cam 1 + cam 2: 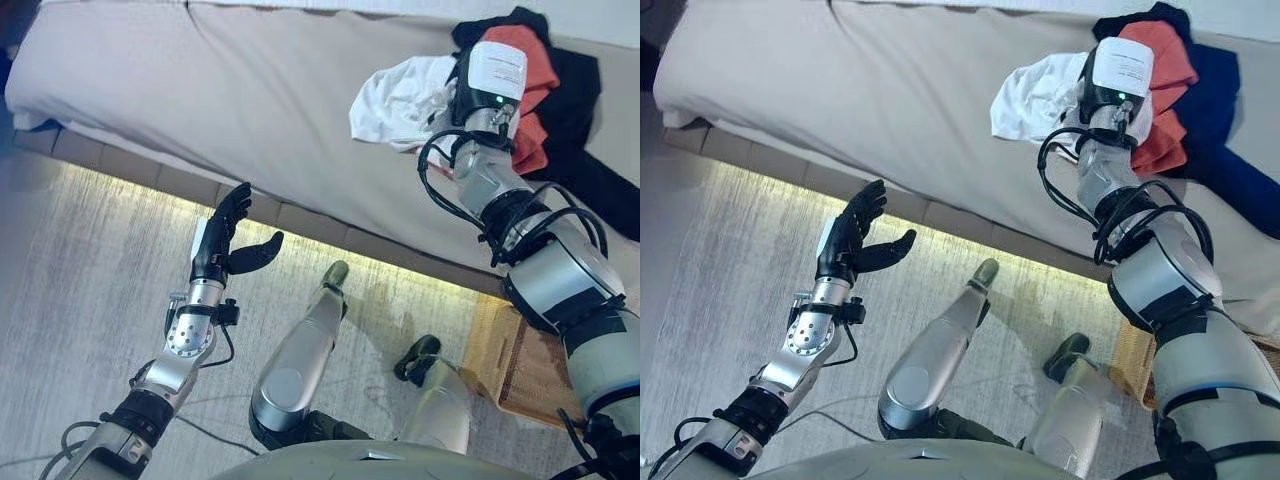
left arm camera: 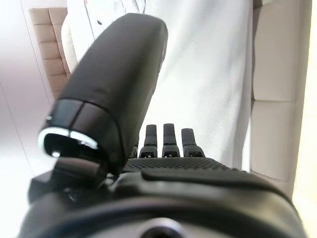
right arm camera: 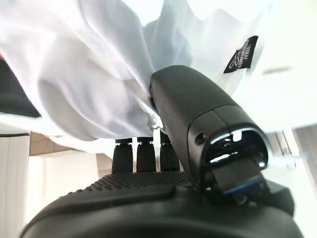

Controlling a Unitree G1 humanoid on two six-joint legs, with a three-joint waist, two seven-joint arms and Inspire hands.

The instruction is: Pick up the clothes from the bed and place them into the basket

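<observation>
A white garment (image 1: 395, 100) lies crumpled on the beige bed (image 1: 250, 100), beside a red garment (image 1: 535, 70) and a dark one (image 1: 590, 130) at the far right. My right hand (image 3: 138, 193) reaches into this pile. Its thumb (image 3: 198, 114) presses gathered white cloth (image 3: 89, 74) against the fingers, whose tips are buried under the folds. My left hand (image 1: 225, 240) is held up over the floor in front of the bed's edge, open with straight fingers and holding nothing. A wicker basket (image 1: 520, 360) stands on the floor at the lower right, partly behind my right arm.
The bed's padded side rail (image 1: 180, 185) runs diagonally between the floor and the mattress. The floor on the left is bare and pale grey. Most of the mattress left of the pile is bare.
</observation>
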